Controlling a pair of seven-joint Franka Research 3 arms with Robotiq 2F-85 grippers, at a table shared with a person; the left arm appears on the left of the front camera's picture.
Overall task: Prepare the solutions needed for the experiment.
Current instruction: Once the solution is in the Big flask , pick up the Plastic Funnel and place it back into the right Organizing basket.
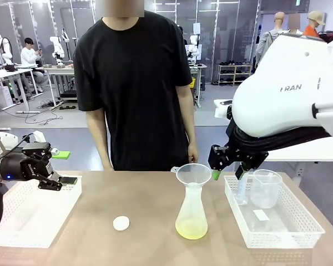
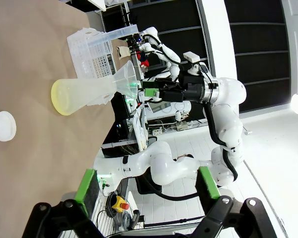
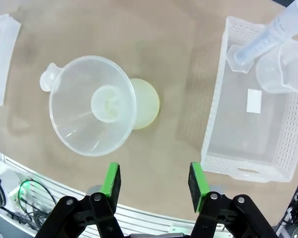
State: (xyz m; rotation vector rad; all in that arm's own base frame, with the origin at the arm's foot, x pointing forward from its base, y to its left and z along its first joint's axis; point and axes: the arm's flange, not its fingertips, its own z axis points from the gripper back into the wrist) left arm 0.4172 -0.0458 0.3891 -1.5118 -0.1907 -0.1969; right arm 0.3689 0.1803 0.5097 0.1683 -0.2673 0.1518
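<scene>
1. the solutions point(image 1: 191, 227), a shallow pale yellow layer, are sitting in the bottom of a clear conical flask point(image 1: 192, 205) that is standing upright near the middle of the worktop point(image 1: 155, 246).
2. a clear funnel point(image 1: 193, 173) is resting in the flask's neck with its wide mouth facing up.
3. the right claw point(image 1: 228, 173) is hovering just to the right of the funnel's rim, above the gap between the flask and the right tray point(image 1: 305, 221).
4. the right claw's green-padded fingers point(image 3: 111, 181) are standing apart, moderately wide, and are gripping nothing; bare worktop is showing between them.
5. the right tray is holding a clear beaker point(image 1: 265, 188) and a clear cylinder point(image 1: 241, 188) just beside it, at the tray's far end.
6. the left claw point(image 1: 60, 183) is hanging over the far edge of the left tray point(image 1: 22, 221), well apart from the flask, with its jaws spread wide and nothing in them.
7. a small white round cap point(image 1: 121, 223) is lying on the worktop to the left of the flask, apart from it.
8. a person in a black t-shirt is standing at the far side, arms hanging down, one hand point(image 1: 192, 154) showing just behind the funnel.
</scene>
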